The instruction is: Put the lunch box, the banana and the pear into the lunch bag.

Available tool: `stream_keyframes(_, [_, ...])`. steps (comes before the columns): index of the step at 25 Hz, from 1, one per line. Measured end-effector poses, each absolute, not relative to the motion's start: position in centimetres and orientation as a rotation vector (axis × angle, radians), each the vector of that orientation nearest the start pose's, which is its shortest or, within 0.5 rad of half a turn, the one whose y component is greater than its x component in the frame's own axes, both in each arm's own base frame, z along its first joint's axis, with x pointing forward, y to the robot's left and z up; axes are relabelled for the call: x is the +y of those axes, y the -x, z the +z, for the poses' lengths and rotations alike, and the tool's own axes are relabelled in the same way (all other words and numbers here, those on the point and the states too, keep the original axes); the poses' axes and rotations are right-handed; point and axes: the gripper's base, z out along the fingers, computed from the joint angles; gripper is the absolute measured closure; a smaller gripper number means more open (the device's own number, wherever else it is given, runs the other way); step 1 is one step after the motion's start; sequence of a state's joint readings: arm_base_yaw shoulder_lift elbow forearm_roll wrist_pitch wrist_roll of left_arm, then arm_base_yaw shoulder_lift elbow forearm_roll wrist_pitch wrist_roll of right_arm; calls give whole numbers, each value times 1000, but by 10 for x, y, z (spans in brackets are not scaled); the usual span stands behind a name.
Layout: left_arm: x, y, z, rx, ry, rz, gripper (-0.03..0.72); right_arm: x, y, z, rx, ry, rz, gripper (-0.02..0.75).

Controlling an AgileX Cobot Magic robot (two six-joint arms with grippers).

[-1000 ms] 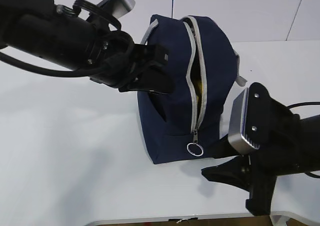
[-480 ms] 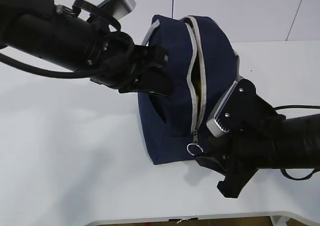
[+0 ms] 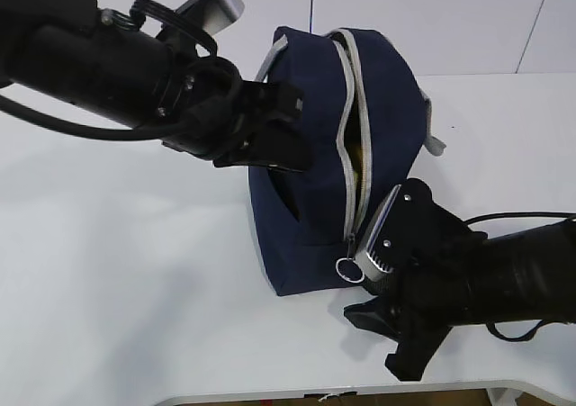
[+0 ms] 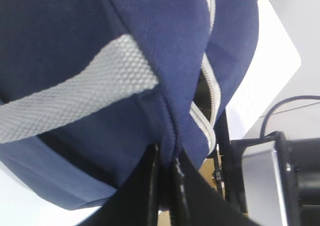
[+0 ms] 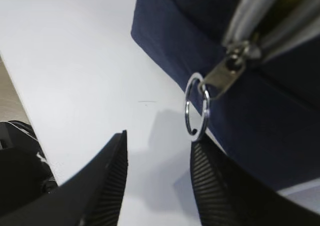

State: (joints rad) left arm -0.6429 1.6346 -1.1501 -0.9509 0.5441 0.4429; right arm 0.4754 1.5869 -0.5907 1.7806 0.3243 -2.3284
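The navy lunch bag (image 3: 306,190) stands on the white table, its grey zipper (image 3: 346,127) partly undone. A yellow strip (image 3: 356,154) shows through the gap; I cannot tell whether it is the banana or the pear. The lunch box is hidden. My left gripper (image 3: 274,149) is shut on a fold of the bag's fabric (image 4: 172,136) at its upper left side, just under the grey handle (image 4: 75,93). My right gripper (image 5: 160,138) is open low at the bag's front, and its right finger (image 5: 215,176) sits just beneath the ring pull (image 5: 196,113) with nothing between the fingers.
The table's front edge (image 3: 270,392) runs just below my right arm (image 3: 468,280). Bare white tabletop (image 3: 117,289) lies left of the bag. A pale wall stands behind it.
My right arm has swung left and in towards the bag, bringing its open fingers under the ring pull. The left gripper and the bag have stayed where they were.
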Motion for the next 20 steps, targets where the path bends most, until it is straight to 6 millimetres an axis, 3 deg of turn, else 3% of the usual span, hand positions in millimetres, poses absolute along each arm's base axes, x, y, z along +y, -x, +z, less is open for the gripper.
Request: stream_keyframes(20, [-245, -262, 270, 2411, -499, -1026, 699, 154, -236, 164, 1973, 1279, 341, 379])
